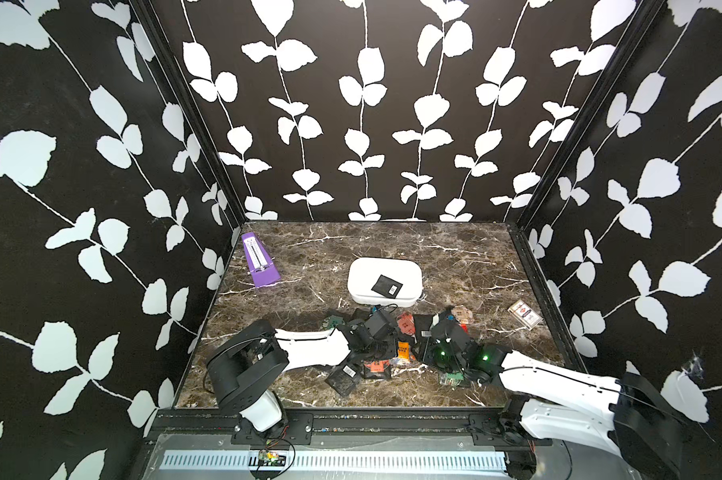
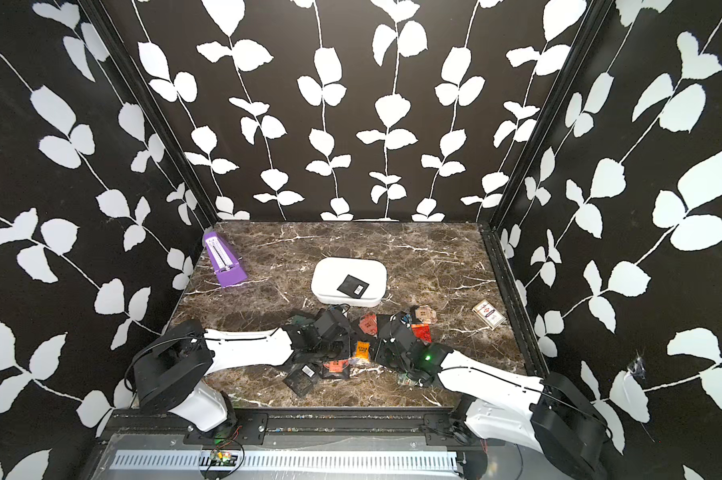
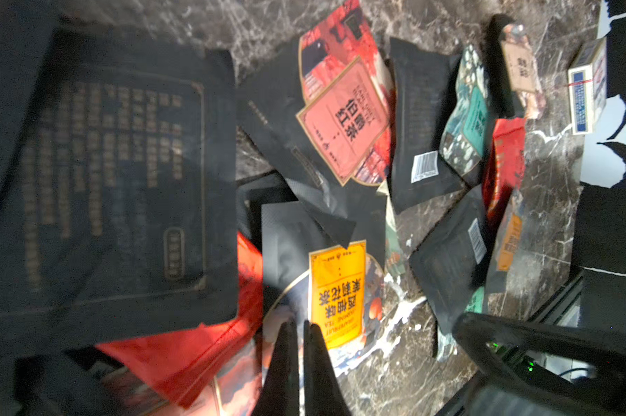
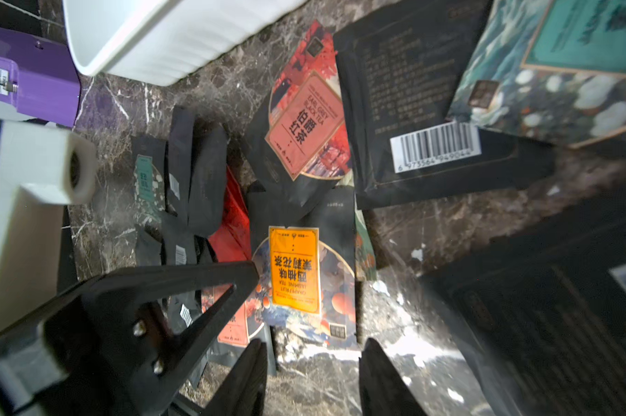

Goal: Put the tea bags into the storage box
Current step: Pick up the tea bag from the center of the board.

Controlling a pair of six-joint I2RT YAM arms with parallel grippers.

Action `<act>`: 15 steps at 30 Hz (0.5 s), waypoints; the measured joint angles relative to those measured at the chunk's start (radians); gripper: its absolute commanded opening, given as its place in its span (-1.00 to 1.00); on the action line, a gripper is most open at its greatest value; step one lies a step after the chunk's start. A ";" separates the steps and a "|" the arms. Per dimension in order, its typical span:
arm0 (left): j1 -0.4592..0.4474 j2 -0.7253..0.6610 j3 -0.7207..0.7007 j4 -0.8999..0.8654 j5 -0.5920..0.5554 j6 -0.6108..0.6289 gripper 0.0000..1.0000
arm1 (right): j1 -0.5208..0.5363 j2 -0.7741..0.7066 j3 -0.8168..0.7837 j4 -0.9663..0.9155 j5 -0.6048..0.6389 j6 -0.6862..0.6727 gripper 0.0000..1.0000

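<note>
- The tea bags (image 1: 405,325) are lying heaped near the bench's (image 1: 309,257) front edge, between the two arms. One black sachet (image 1: 386,285) is sitting in the storage box (image 1: 361,272) at the bench's middle.
- The left gripper (image 3: 300,327) is sitting closed at the edge of the orange-labelled sachet (image 3: 338,291); we cannot tell whether it is pinching it.
- The right gripper (image 4: 313,345) is hanging parted beside the orange-labelled sachet, holding nothing.
- We are judging the sachets light, thin and slick, so we are favouring a free sealed edge, because overlapping neighbours may drag along.
</note>
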 measured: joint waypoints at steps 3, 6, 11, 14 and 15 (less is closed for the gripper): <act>0.000 0.005 -0.003 0.015 0.004 -0.002 -1.00 | 0.008 0.027 -0.010 0.026 0.004 0.015 -0.13; 0.000 0.013 -0.011 0.027 0.006 -0.004 -1.00 | 0.016 0.053 -0.022 0.047 0.005 0.027 -0.12; -0.009 0.027 -0.024 0.034 0.007 -0.008 -1.00 | 0.030 0.079 -0.028 0.063 0.007 0.040 -0.11; -0.015 0.032 -0.028 0.038 0.007 -0.011 -1.00 | 0.033 0.086 -0.032 0.077 0.010 0.044 -0.10; -0.016 0.032 -0.029 0.040 0.006 -0.012 -1.00 | 0.035 0.090 -0.034 0.082 0.010 0.045 -0.10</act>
